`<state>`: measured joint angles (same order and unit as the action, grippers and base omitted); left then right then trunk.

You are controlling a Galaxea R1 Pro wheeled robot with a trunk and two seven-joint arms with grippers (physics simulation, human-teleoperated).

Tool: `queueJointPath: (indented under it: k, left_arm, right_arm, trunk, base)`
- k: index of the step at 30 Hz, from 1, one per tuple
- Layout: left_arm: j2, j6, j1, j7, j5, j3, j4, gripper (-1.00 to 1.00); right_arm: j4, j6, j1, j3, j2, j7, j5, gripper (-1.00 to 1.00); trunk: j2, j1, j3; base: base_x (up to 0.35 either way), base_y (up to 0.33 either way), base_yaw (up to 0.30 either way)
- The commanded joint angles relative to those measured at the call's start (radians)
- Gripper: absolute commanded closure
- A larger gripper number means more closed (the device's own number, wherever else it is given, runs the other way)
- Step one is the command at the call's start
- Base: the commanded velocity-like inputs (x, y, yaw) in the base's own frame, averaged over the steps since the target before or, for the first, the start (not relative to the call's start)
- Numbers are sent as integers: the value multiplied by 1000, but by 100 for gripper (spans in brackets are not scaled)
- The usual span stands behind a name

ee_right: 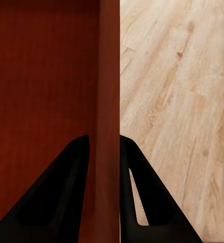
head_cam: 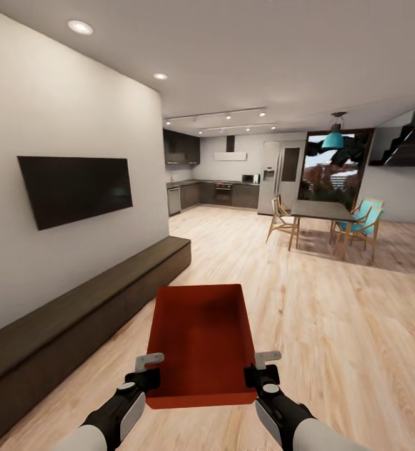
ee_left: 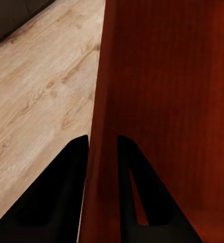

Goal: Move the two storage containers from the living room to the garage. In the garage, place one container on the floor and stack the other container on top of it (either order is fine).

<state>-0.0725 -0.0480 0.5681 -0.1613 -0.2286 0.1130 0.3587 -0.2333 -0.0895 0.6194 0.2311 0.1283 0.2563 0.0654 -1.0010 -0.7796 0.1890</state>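
One storage container [head_cam: 201,338], an orange-red open bin, is held level in front of me above the living room's light wood planks [head_cam: 332,326]. My left gripper [head_cam: 148,369] is shut on its left wall near the close corner, and my right gripper [head_cam: 260,366] is shut on its right wall. In the left wrist view the left gripper [ee_left: 102,147] has its dark fingers on either side of the bin's thin wall [ee_left: 168,76]. The right wrist view shows the right gripper [ee_right: 104,147] clamped the same way on the bin [ee_right: 41,76]. The garage and its floor are out of view.
A long dark low cabinet [head_cam: 76,319] runs along the left wall under a black TV [head_cam: 76,188]. Ahead on the right stand a dining table [head_cam: 320,210] and chairs [head_cam: 363,225]. A kitchen [head_cam: 220,188] lies at the back, stairs [head_cam: 414,144] at far right.
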Motion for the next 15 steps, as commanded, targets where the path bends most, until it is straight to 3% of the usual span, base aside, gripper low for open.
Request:
queueJointPath:
  k: [1,13,15]
  left_arm:
    - [0,-6,-1,-46,-5,8,0,100]
    - [0,-6,-1,-46,-5,8,-1,100]
    - [0,-6,-1,-46,-5,8,-1,100]
  right_arm:
    - [-1,-7,2,-16,1,9,-6,100]
    - [-1,-7,2,-16,1,9,-6,100]
    - [-1,-7,2,-16,1,9,-6,100]
  trunk:
    - [-1,0,1]
    - [-1,0,1]
    - [-1,0,1]
  base:
    - [0,0,-288]
    - [0,0,-288]
    - [0,0,-113]
